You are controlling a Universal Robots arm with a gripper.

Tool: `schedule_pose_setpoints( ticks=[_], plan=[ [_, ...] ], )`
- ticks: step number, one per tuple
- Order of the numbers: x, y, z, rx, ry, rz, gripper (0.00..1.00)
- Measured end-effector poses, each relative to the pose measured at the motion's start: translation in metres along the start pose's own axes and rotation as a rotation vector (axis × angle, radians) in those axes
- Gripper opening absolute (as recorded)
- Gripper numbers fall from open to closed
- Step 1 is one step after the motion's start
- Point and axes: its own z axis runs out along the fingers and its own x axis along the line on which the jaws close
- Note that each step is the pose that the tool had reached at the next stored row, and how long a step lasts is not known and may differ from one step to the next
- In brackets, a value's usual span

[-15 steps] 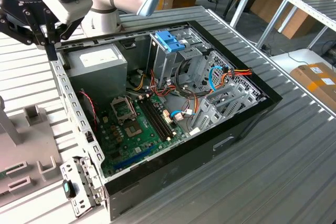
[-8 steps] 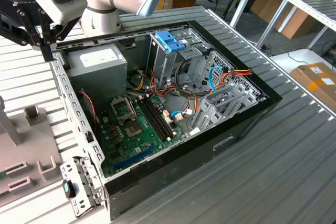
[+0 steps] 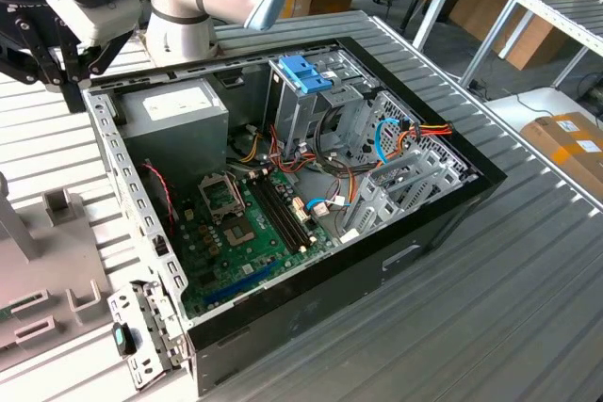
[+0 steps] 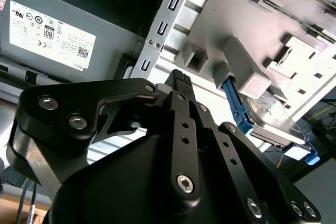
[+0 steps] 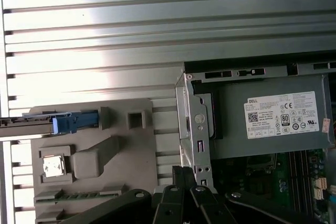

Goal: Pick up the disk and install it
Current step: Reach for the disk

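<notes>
The gripper (image 4: pixel 181 80) hangs with its 2 black fingers drawn together and nothing between them, as far as both wrist views show. It hovers over the bare metal corner of the open computer case (image 5: pixel 191 124), with the grey power supply (image 5: pixel 273 114) just inside that corner.

Just beside the case, on the slatted metal table (image 5: pixel 105 35), lies a grey holder plate (image 5: pixel 121 150). The disk (image 4: pixel 270 114) stands on edge in a slot of that plate, on the side away from the case, its light-blue carrier frame (image 5: pixel 73 121) running along the edge. It is apart from the gripper and untouched, so the pick-up is not yet done.

In the exterior view, the drive cage (image 3: pixel 301 110) stands in the case with its blue latch (image 3: pixel 306 72) on top, and loose cables (image 3: pixel 415 134) trail close beside it.

The risks, as I judge them:
1. Fingers that come down while together would strike the top edge of the disk and could tip it in its slot.
2. A grasp on the plastic frame (rather than the 2 metal faces) could flex it and let the disk slip or twist.
3. The case corner lies between plate and cage, so a low carry could clip it.
4. Cables near the cage could snag the frame and leave the disk half seated.
</notes>
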Motion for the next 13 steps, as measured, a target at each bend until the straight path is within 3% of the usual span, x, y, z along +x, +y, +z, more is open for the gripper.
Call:
schedule_pose_setpoints(
  ticks=[13],
  plan=[
    [0.0112,-0.0008,-0.0003,0.0,0.0001,0.0,0.1]
  ],
)
